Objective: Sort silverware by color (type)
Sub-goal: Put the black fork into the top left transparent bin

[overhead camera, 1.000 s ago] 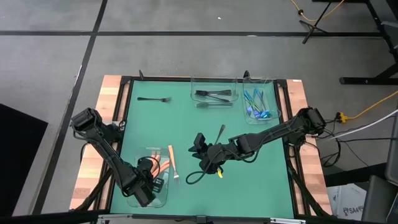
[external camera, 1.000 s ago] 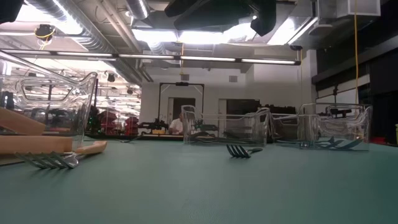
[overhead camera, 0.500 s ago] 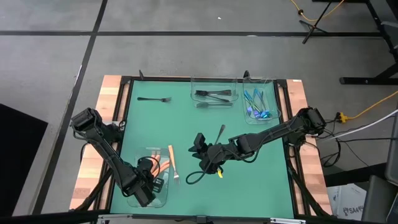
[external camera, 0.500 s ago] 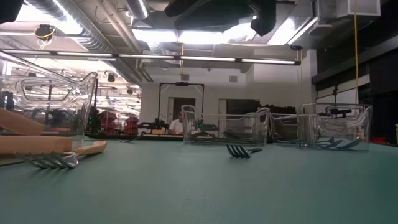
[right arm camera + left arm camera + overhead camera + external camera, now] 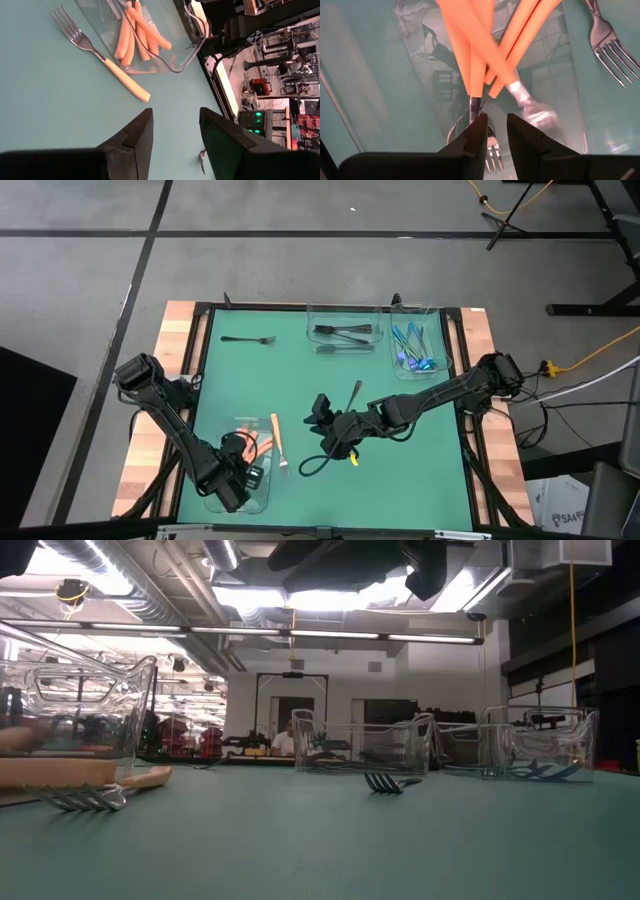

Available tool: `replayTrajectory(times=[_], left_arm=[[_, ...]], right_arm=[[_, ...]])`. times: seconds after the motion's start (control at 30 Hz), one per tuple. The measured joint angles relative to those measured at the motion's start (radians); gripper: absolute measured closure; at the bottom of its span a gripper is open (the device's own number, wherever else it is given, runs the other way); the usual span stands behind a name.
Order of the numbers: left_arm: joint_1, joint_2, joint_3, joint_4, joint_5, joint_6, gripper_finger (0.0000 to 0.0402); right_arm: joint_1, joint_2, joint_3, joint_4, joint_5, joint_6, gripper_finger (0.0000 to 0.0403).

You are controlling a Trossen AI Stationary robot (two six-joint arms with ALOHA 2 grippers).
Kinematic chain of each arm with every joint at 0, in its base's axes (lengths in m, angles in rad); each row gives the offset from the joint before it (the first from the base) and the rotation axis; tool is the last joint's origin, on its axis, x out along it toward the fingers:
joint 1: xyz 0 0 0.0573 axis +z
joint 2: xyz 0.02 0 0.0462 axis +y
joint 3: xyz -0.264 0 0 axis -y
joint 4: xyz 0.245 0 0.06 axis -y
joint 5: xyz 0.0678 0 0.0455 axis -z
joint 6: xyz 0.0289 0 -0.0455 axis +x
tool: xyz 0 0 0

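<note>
- Left end effector (image 5: pixel 240 470), near edge of the worktop (image 5: pixel 300 380), reaches into a clear plastic tray (image 5: pixel 262 502). In the left wrist view its dark fingers (image 5: pixel 475 137) stand a narrow gap apart over the tray, pinching nothing.
- The tray holds orange forks (image 5: pixel 480 45): smooth matte orange handles, crossing one another, with shiny silver heads. One head (image 5: pixel 532 107) lies just past the fingertips.
- Just beside the tray, on the bare mat, one more orange fork (image 5: pixel 277 438): straight cream-orange handle, silver tines. The right wrist view shows it lying flat, apart from the tray wall (image 5: pixel 102 55).
- The worktop is a flat, dull green mat in a black frame, with wooden boards at the sides.
- Right end effector (image 5: pixel 322 413) hovers near the middle of the mat. Its blunt dark fingers (image 5: pixel 137 135) are spread and empty.
- Near it, a thin black utensil (image 5: pixel 355 391) lies on the mat and a looping black cable (image 5: pixel 318 463) hangs from the right arm.
- Far left, a lone all-black fork (image 5: pixel 249 339) lies flat on the mat, well apart from every tray.
- Far edge, middle: a second clear tray (image 5: pixel 345 315) with black cutlery (image 5: pixel 342 332) inside. In the low view its walls are glassy with rounded corners (image 5: pixel 360 745).
- Far right: a third clear tray (image 5: pixel 440 340) holding iridescent blue cutlery (image 5: pixel 412 345), slim and glossy.
</note>
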Motion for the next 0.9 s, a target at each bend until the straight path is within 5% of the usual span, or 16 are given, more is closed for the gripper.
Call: replayTrajectory(times=[0.43, 0.77, 0.9], left_arm=[[0.0, 0.0, 0.073, -0.003, 0.002, 0.078, 0.0333], [0.0, -0.001, 0.257, -0.004, -0.015, 0.476, 0.0333], [0.004, -0.001, 0.303, -0.007, -0.103, 0.63, 0.0333]], right_arm=[[-0.007, -0.014, 0.0, -0.045, 0.086, -0.034, 0.0249], [-0.087, -0.016, 0.0, -0.236, 0.02, 0.034, 0.0249], [-0.138, -0.016, 0.0, -0.337, -0.065, 0.127, 0.0249]])
